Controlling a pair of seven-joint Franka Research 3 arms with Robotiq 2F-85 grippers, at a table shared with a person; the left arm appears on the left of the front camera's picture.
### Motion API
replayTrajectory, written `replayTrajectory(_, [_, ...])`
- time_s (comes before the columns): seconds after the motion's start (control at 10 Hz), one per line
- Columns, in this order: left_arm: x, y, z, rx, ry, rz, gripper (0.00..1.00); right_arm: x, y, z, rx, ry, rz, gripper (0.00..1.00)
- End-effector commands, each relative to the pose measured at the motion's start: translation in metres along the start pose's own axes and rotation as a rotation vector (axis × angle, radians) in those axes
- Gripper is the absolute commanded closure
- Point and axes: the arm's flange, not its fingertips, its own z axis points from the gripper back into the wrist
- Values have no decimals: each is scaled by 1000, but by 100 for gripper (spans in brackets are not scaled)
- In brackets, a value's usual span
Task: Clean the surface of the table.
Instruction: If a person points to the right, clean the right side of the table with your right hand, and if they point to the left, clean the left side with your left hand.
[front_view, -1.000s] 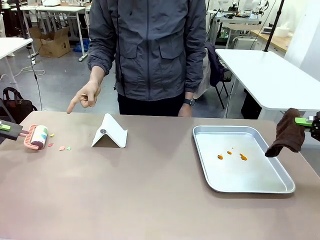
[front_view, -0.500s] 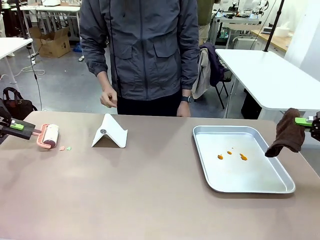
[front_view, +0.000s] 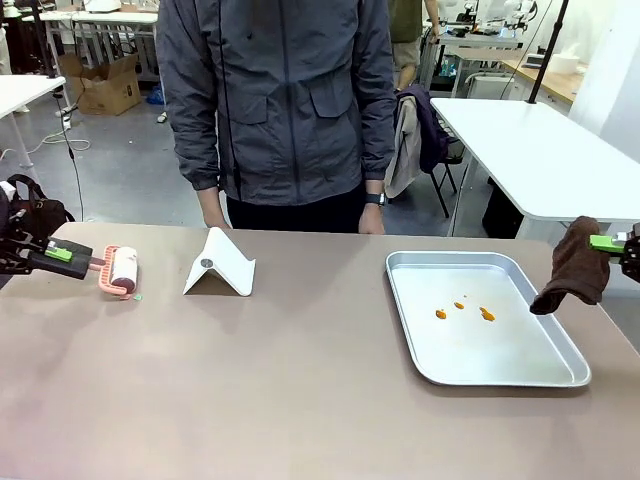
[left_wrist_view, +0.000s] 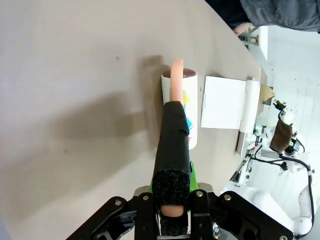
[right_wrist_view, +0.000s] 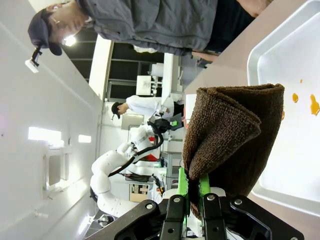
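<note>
Left jaws, shut on the sticky roller, have rolled up most bits, so the surface is nearly clean; right jaws pinch a brown cloth.

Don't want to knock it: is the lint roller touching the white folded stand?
Apart. The front view shows bare table between the lint roller and the white folded stand.

Right end effector clamped on brown cloth, metal tray beyond
</note>
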Motion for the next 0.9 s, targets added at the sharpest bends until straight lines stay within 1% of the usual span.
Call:
replayTrajectory(0.0, [-27, 5, -36, 96, 111, -36, 78, -1, 5, 2, 8, 1, -11, 100])
replayTrajectory(0.2, [-26, -8, -52, 72, 120, -26, 78, -1, 5, 2, 8, 1, -11, 100])
replayTrajectory(0.5, [-24, -18, -61, 47, 102, -19, 78, -1, 5, 2, 8, 1, -11, 100])
replayTrajectory(0.6, [-23, -23, -57, 7, 87, -17, 78, -1, 5, 2, 8, 1, -11, 100])
replayTrajectory(0.7, [-24, -32, -47, -56, 80, -41, 78, -1, 5, 2, 8, 1, -11, 100])
replayTrajectory(0.8, [-28, -43, -32, -149, 75, -77, 78, -1, 5, 2, 8, 1, -11, 100])
